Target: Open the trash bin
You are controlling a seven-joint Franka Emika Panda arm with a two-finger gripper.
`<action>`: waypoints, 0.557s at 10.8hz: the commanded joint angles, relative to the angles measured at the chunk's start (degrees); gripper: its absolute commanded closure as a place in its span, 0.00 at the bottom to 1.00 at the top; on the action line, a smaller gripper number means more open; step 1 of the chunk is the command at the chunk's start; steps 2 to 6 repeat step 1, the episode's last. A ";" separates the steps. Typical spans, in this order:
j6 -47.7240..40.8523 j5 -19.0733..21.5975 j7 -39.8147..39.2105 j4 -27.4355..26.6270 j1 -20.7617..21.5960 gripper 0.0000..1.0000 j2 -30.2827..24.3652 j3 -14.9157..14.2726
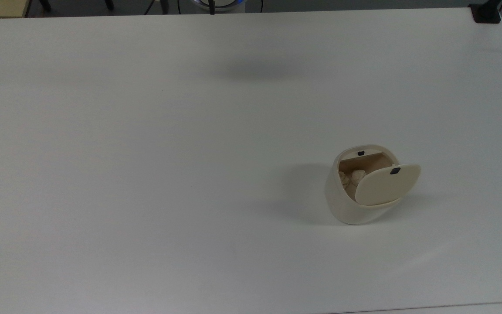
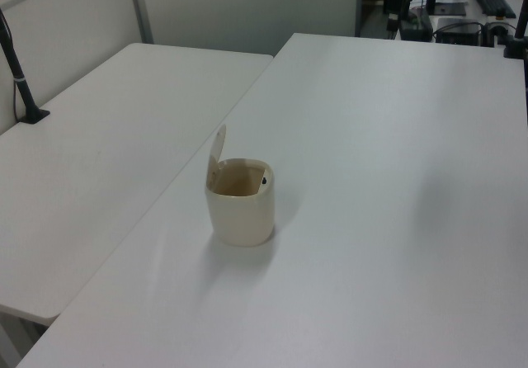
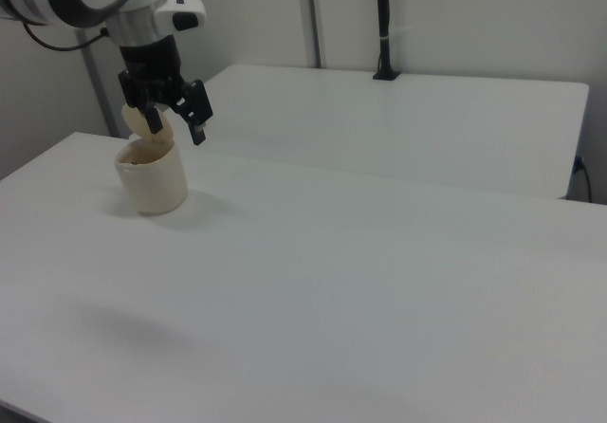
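The trash bin (image 1: 349,205) is a cream-white tub standing on the white table (image 1: 146,174), right of centre in the top view. Its lid (image 1: 386,185) is swung up and stands nearly upright, so the mouth is uncovered and crumpled paper (image 1: 351,176) shows inside. The left view has the bin (image 2: 241,211) with the lid (image 2: 218,149) raised at its left side. In the right view the bin (image 3: 152,181) stands at the left, and my black gripper (image 3: 180,124) hangs above it, overlapping the lid in the picture. Nothing is held.
A soft shadow (image 1: 255,69) lies on the table near the top view's upper edge, well away from the bin. A second white table (image 2: 99,162) adjoins on the left view's left, with a black post (image 2: 21,79) on it.
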 commanded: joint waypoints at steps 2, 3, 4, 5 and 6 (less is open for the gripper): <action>-0.19 0.90 -1.61 -0.88 1.02 0.00 -0.15 -0.88; -0.19 0.90 -1.61 -0.88 1.02 0.00 -0.15 -0.88; -0.19 0.90 -1.61 -0.88 1.02 0.00 -0.15 -0.88; -0.19 0.90 -1.61 -0.88 1.02 0.00 -0.15 -0.88; -0.19 0.90 -1.61 -0.88 1.02 0.00 -0.15 -0.88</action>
